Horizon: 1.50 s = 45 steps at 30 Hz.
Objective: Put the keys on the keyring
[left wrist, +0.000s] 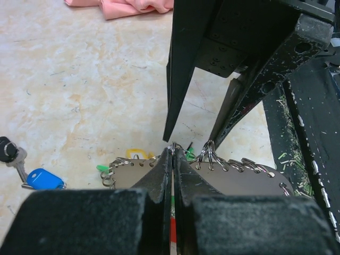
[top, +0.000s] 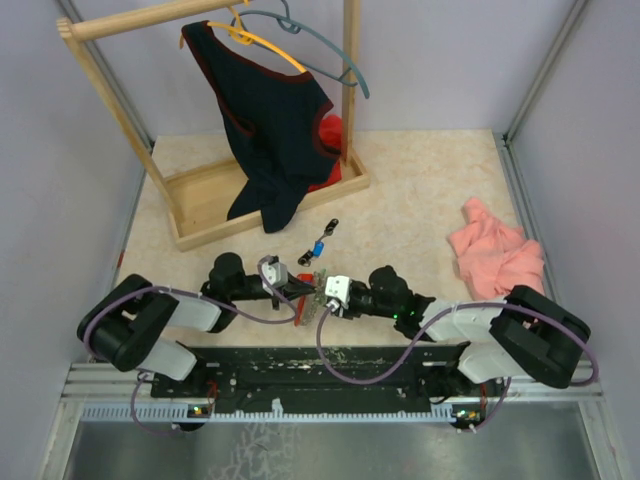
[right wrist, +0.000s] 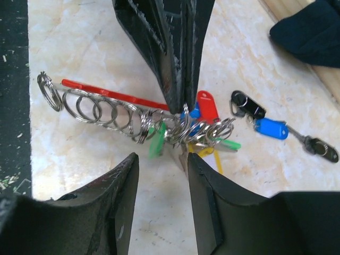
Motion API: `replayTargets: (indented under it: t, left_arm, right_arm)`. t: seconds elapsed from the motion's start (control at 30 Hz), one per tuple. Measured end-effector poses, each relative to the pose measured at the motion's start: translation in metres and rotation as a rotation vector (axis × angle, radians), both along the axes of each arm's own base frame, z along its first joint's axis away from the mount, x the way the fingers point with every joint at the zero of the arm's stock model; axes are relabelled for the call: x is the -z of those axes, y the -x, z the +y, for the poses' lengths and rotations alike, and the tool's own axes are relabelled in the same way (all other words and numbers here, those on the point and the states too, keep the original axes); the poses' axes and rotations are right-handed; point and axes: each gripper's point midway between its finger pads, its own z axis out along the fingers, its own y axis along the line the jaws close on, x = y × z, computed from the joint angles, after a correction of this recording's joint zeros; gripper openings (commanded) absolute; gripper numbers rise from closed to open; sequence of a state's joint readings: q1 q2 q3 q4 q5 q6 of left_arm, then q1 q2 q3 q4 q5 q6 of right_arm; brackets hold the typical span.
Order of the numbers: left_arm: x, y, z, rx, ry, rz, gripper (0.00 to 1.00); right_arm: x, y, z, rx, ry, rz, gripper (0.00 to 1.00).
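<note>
Your keyring (right wrist: 114,97) (red down one side) sits roughly level, a row of small steel rings (right wrist: 87,109) strung along it. The keys (right wrist: 204,109), with green, red, blue and yellow heads, bunch at one end. A blue key (right wrist: 271,128) and a black key (right wrist: 247,106) lie loose just beside them.

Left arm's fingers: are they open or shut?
Shut. The black left fingers pinch the red-and-grey metal keyring, barely a sliver between them.
</note>
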<state>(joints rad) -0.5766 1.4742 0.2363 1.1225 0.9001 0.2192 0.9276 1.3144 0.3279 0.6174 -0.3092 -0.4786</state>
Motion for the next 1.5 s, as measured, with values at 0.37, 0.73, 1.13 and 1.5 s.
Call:
replayTargets:
  t: [0.37,0.73,1.13,1.5]
  left_arm:
    - [-0.005,-0.003,0.002,-0.022,0.013,-0.025,0.01]
    - [-0.008,-0.005,0.002,-0.028,0.022,-0.031,0.01]
    - [-0.01,-0.005,0.001,-0.029,0.033,-0.03,0.01]
    - [-0.006,-0.007,0.004,-0.054,0.03,-0.023,0.01]
  right_arm:
    - [0.004,0.004,0.001,0.061,-0.074,0.12,0.4]
    - [0.004,0.004,0.007,0.066,-0.106,0.148,0.32]
    - [0.008,0.0,0.011,0.074,-0.106,0.158,0.22]
    - [0.007,-0.005,0.009,0.101,-0.081,0.16,0.0]
